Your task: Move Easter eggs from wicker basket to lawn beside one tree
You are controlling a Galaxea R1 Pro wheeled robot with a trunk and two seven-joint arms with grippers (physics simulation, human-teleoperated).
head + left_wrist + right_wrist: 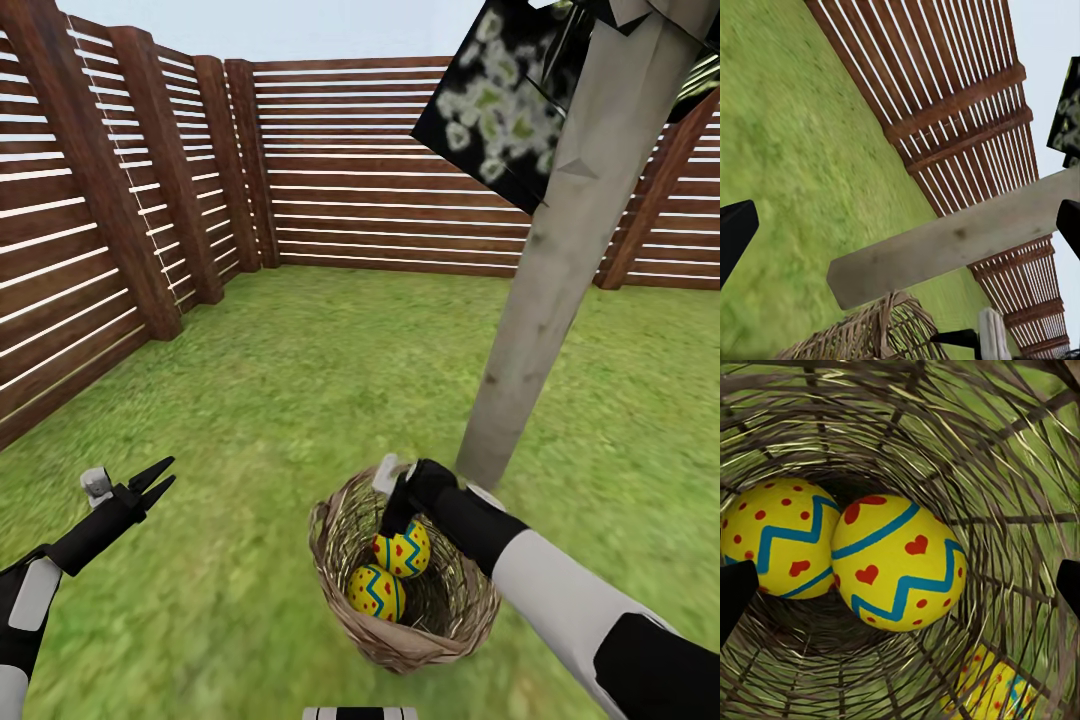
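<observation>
Right wrist view: two Easter eggs (898, 562) (touching) lie between wide right jaws inside wicker basket (1005, 457).

Yellow Easter eggs (900, 562) with red hearts and dots, blue zigzag bands. Tan-brown open weave on the wicker basket (330, 555). Mottled green lawn (300, 380). Pale grey-beige tree (560, 260) trunk. Reddish-brown slatted fence (380, 165) far behind.
</observation>
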